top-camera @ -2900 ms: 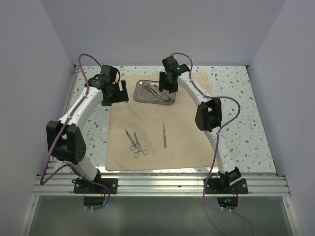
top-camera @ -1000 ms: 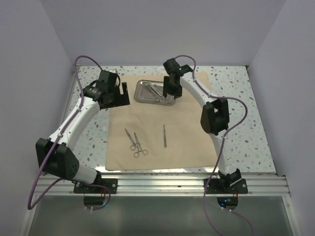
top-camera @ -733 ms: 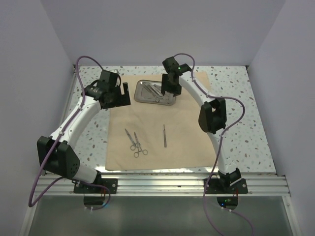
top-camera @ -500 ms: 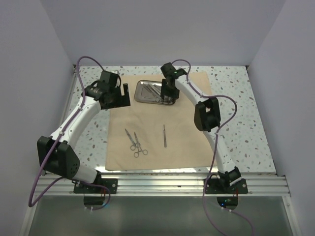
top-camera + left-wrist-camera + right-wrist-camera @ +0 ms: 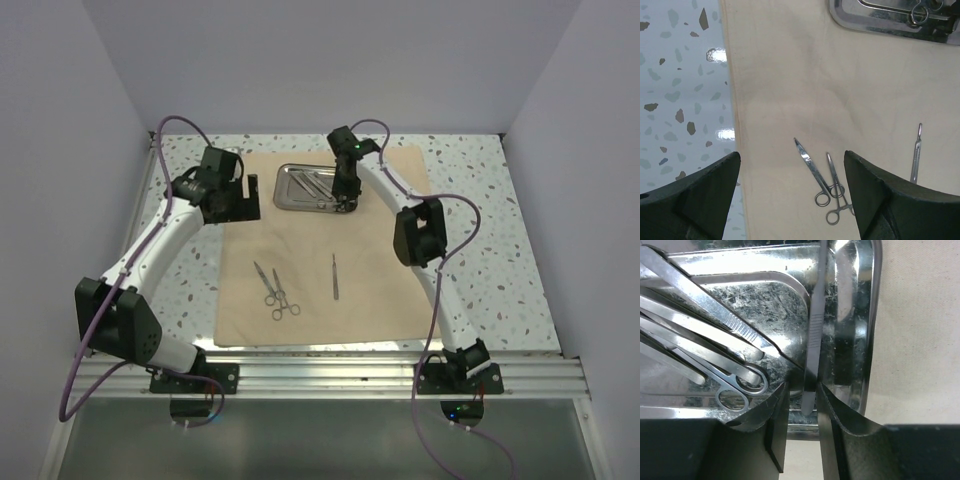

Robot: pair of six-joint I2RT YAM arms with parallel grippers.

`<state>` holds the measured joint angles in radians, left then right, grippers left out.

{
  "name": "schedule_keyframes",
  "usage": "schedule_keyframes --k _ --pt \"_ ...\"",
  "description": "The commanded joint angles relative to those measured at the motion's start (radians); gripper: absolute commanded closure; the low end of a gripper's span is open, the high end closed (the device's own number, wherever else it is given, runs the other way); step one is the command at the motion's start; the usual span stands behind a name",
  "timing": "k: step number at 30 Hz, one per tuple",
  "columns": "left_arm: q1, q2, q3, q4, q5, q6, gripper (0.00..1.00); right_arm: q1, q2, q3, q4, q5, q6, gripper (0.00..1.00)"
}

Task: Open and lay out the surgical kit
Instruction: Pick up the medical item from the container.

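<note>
The tan cloth wrap [image 5: 320,250] lies spread flat on the table. The steel tray [image 5: 300,188] sits at its far edge and holds several instruments [image 5: 715,340]. Scissors [image 5: 810,167] and ring-handled forceps [image 5: 837,192] lie crossed on the cloth's near part, with a slim metal handle [image 5: 916,152] to their right. My right gripper [image 5: 346,198] is down in the tray's right end [image 5: 867,315]. In the right wrist view its jaws [image 5: 801,395] stand narrowly apart, straddling the end of a flat slim instrument [image 5: 815,325]. My left gripper [image 5: 238,195] hangs wide open and empty [image 5: 792,200] above the cloth's left part.
Speckled tabletop [image 5: 480,230] shows on both sides of the cloth. Walls enclose the left, right and back. The metal rail [image 5: 320,375] with the arm bases runs along the near edge.
My right gripper has shifted slightly toward the near edge and come down into the tray's right end, around the slim instrument. My left arm drew back a little at first, then moved only slightly.
</note>
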<state>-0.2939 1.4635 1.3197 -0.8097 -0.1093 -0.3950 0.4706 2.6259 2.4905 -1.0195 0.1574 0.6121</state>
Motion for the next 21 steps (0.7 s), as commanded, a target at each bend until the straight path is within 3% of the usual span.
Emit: schedule_keyframes --k 1,10,13,14,21 --pt "0.027 -0.046 -0.025 0.020 -0.007 0.048 0.12 0.039 0.095 0.007 0.006 -0.045 0.054 0.69" --pt "0.052 -0.058 -0.088 0.063 0.013 0.084 0.12 0.089 0.149 0.053 -0.053 -0.039 0.078 0.79" --pt "0.058 -0.063 -0.112 0.084 0.029 0.091 0.12 0.092 0.157 0.053 -0.068 -0.039 0.087 0.90" --pt "0.059 -0.061 -0.119 0.087 0.039 0.093 0.11 0.092 0.160 0.054 -0.071 -0.041 0.090 1.00" --pt "0.073 -0.039 -0.135 0.121 0.074 0.108 0.12 0.092 0.143 0.050 -0.077 -0.041 0.089 1.00"
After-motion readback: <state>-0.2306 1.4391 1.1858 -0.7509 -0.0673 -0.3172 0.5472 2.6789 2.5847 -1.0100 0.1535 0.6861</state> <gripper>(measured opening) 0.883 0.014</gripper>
